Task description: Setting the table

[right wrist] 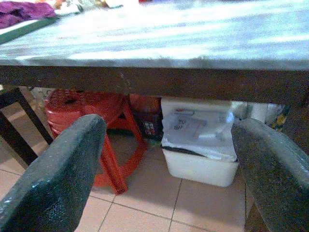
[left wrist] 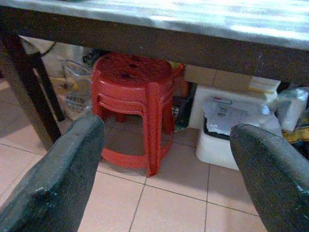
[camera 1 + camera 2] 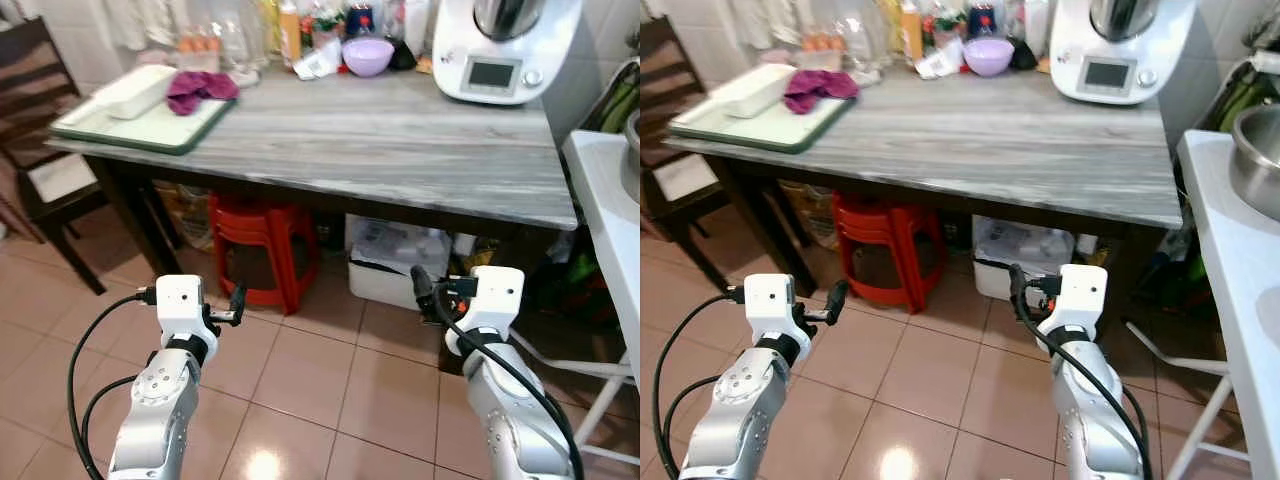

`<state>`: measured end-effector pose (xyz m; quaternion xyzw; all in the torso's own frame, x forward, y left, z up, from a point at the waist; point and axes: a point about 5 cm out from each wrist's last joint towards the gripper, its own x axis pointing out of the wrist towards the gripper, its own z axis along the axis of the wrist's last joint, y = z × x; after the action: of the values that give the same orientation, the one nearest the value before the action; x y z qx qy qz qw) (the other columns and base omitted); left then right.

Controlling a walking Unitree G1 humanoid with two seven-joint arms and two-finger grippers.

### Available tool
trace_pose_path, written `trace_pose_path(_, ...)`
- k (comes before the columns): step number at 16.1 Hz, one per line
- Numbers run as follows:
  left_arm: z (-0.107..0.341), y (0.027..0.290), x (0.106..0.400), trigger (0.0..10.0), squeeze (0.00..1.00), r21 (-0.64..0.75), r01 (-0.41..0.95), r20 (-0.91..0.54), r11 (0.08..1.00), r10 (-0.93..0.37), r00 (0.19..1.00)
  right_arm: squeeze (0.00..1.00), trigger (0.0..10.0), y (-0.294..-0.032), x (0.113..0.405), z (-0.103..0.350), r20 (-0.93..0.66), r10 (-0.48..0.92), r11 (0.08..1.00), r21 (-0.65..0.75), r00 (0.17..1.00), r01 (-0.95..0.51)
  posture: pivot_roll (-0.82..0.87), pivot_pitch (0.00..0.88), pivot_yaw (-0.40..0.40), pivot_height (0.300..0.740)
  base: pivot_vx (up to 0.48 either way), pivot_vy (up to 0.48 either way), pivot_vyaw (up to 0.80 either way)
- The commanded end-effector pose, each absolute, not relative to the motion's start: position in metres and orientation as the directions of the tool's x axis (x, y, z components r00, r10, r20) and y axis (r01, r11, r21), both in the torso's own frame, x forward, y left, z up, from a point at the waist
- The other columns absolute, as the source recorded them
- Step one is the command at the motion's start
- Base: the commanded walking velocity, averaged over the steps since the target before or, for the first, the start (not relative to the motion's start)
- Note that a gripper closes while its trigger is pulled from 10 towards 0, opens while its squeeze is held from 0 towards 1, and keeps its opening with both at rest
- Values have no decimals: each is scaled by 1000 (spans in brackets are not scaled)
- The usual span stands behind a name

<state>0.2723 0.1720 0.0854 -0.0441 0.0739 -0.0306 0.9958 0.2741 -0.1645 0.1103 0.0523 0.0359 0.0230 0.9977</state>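
A grey marbled table (image 3: 400, 150) stands in front of me. On its far left corner lies a green-rimmed tray (image 3: 150, 128) carrying a white oblong dish (image 3: 135, 92) and a crumpled purple cloth (image 3: 198, 88). A lilac bowl (image 3: 368, 56) sits at the back among bottles. My left gripper (image 2: 166, 126) hovers low before the table's front edge, open and holding nothing. My right gripper (image 1: 169, 123) is at the same height to the right, also open and holding nothing. Both point under the tabletop.
A white kitchen machine (image 3: 500, 50) fills the back right corner. Under the table are stacked red stools (image 3: 262, 240) and a white box (image 3: 395, 262). A dark chair (image 3: 45, 150) stands to the left, and a white counter (image 3: 1240, 260) with a metal bowl (image 3: 1255, 160) to the right.
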Motion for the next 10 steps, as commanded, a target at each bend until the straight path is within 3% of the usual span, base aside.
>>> trace_pose_path(1,89,175,271,10000,0,-89,42,-139,995,-54,989,0,10000,-165,272,117,-41,46,995,90,998,-42,-124,88,48,740,0,0,0)
trace_pose_path(3,89,175,268,10000,0,-86,40,-143,996,-52,988,0,10000,-166,271,119,-38,43,996,84,998,-40,-125,90,47,740,0,0,-234)
trace_pose_path(5,87,175,266,10000,0,-80,38,-156,996,-50,986,0,10000,-166,271,117,-41,41,996,84,998,-37,-122,90,49,740,0,0,-800)
trace_pose_path(10,89,175,266,10000,0,-72,44,-161,996,-55,985,0,10000,-164,272,118,-38,43,995,90,998,-39,-120,90,55,740,-253,0,-683)
